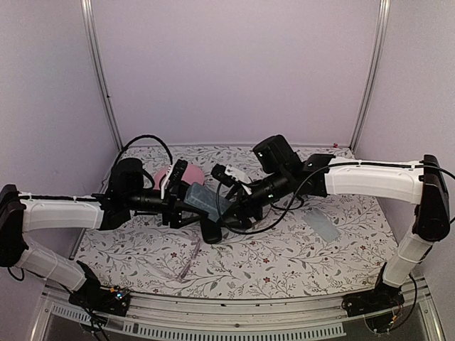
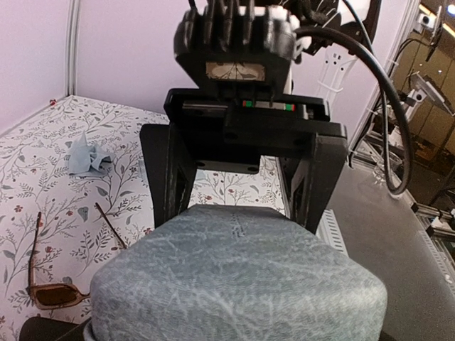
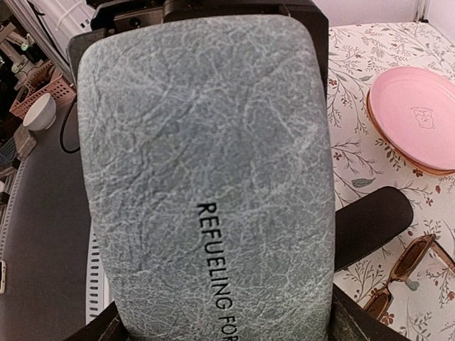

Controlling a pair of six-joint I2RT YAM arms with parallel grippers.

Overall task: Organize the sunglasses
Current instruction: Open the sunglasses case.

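Observation:
A grey-blue case (image 1: 206,199) hangs above the table between both arms. My left gripper (image 1: 186,195) is shut on its left end. My right gripper (image 2: 242,206) straddles the other end, a black finger (image 2: 167,177) close on each side; whether they press on it does not show. The case (image 3: 206,163) fills the right wrist view. The reddish-brown sunglasses (image 2: 53,295) lie unfolded on the table below it, also in the right wrist view (image 3: 405,273). The pale, near-transparent sunglasses (image 1: 188,261) lie nearer the front edge.
A black oblong hard case (image 1: 213,231) lies under the held case. A pink plate (image 3: 416,117) sits behind the left arm. A grey-blue cloth (image 2: 89,156) lies on the flowered tablecloth at the right. Walls enclose the table on three sides.

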